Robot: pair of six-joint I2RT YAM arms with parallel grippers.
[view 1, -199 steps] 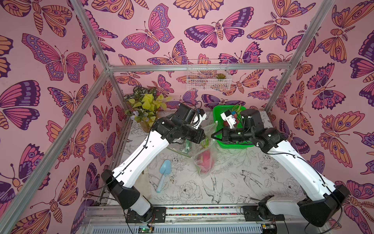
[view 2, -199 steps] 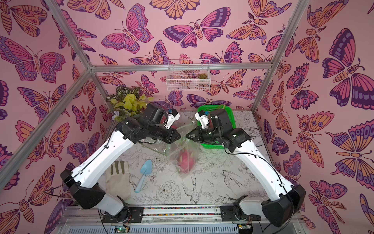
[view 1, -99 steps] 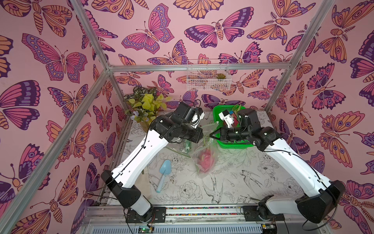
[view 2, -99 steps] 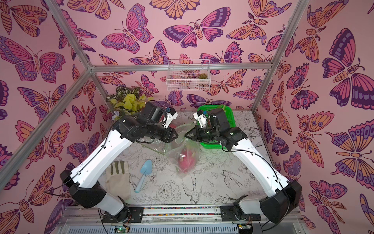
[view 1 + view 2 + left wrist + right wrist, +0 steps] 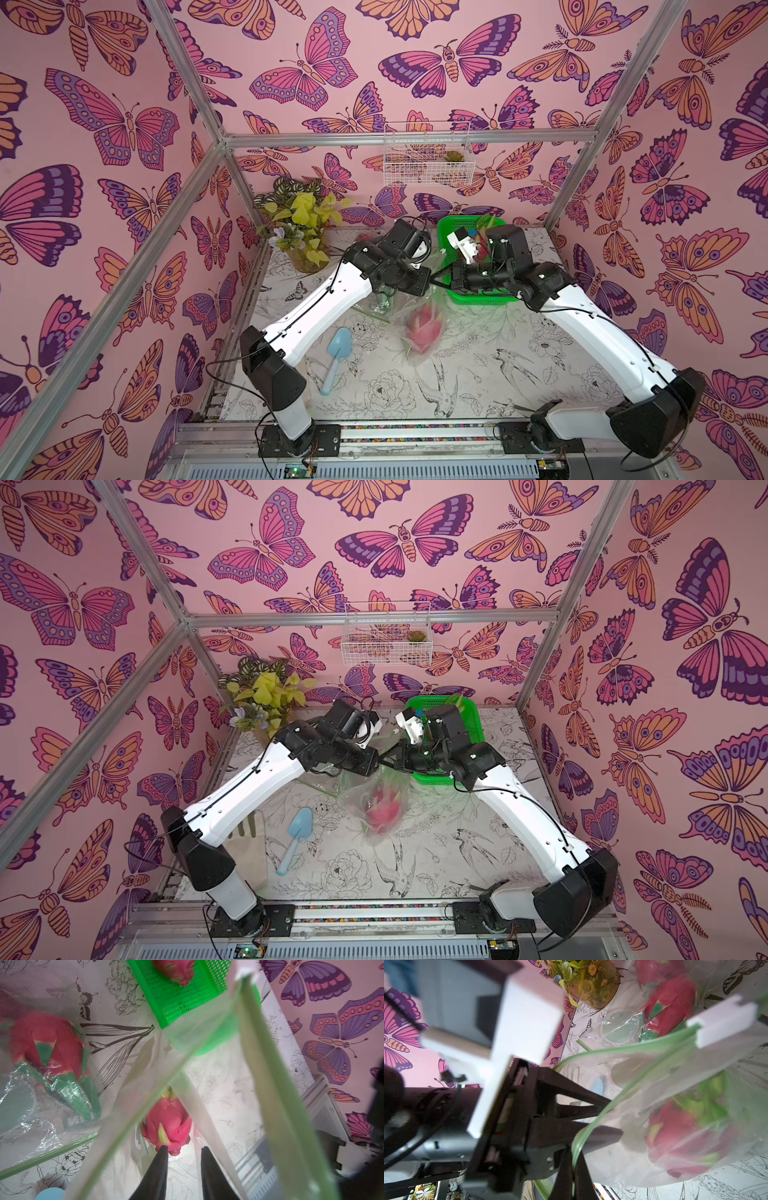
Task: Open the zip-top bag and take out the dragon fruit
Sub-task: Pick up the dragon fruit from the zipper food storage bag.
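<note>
Pink butterfly wallpaper lines the walls of the cell, and the table wears a cloth of black line-drawn birds and flowers. Landmark: the green basket at the back of the table. One dragon fruit lies in it, seen in the left wrist view.

Just in front of the basket hangs the bag, clear with a green zip strip, its mouth pulled open and lifted off the table in both top views. A dragon fruit sits at its bottom. The right gripper is closed on the bag's zip edge on the basket side. The left gripper reaches into the bag's mouth from the side away from the basket, its jaws parted, tips still well above the fruit and not holding it.

Another dragon fruit lies in a second, crumpled bag on the table beyond the left gripper, farther from the basket.

A blue scoop lies well in front of the basket, and a vase of yellow flowers stands in the back corner, away from it.
</note>
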